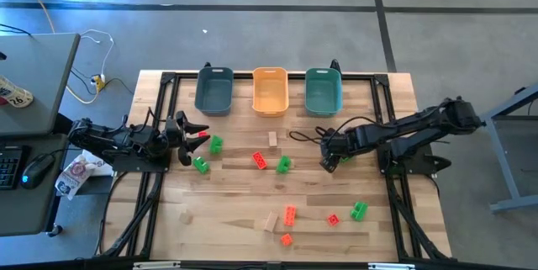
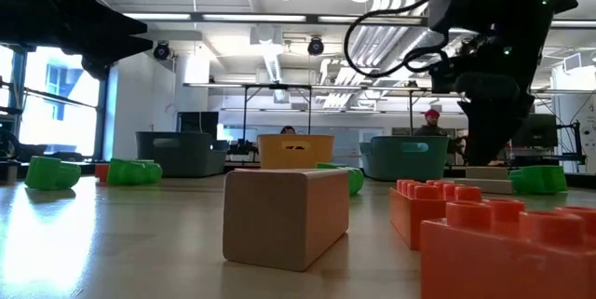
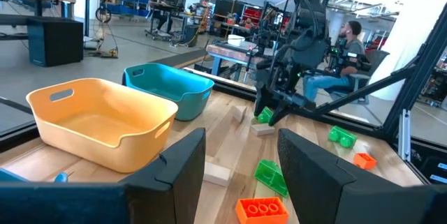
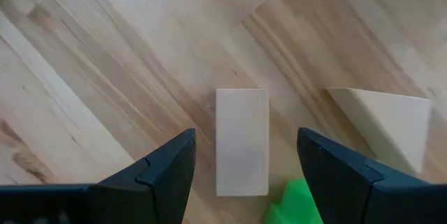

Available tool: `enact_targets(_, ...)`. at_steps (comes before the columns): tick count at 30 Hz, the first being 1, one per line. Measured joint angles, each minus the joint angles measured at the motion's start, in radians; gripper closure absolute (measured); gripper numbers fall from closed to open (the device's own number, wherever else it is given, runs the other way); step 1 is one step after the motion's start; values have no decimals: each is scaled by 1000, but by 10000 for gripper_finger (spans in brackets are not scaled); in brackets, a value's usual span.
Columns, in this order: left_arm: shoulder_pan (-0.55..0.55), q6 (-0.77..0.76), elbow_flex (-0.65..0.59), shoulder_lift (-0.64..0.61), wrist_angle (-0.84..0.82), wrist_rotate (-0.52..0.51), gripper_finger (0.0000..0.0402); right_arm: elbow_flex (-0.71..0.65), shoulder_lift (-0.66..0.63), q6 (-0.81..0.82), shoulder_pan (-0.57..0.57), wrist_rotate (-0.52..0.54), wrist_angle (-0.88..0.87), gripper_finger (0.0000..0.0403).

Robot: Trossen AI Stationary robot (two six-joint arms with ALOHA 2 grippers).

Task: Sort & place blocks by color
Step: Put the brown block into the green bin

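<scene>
The right gripper [image 4: 244,175] hangs right of centre in the high view with fingers spread – empty – over a tan block [image 4: 242,140]. The left gripper [image 1: 192,134], mid-left, is open too, holding nothing.

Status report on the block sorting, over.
Right hand open, hovering over a tan wood block. Left hand open, empty, parked at left edge. All three bins empty. Green block crowds the tan one.

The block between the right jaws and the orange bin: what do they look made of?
The tan block looks like unfinished wood: pale, matte, faint grain, much like the table under it. The orange bin looks like moulded plastic: smooth, even colour, slight sheen, rolled rim with a handle slot. Neither can be confirmed by look alone.
</scene>
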Motion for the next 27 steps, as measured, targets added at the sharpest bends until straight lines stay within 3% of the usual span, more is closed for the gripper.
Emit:
enact_targets(14,0,0,0,0,0,0,233,3,143,10,0,-21,42,172)
enact_targets(18,0,0,0,0,0,0,233,3,149,45,0,-27,46,214)
enact_targets(23,0,0,0,0,0,-12,233,3,150,51,1,-31,55,301)
enact_targets(27,0,0,0,0,0,-32,233,3,145,72,0,-29,63,306)
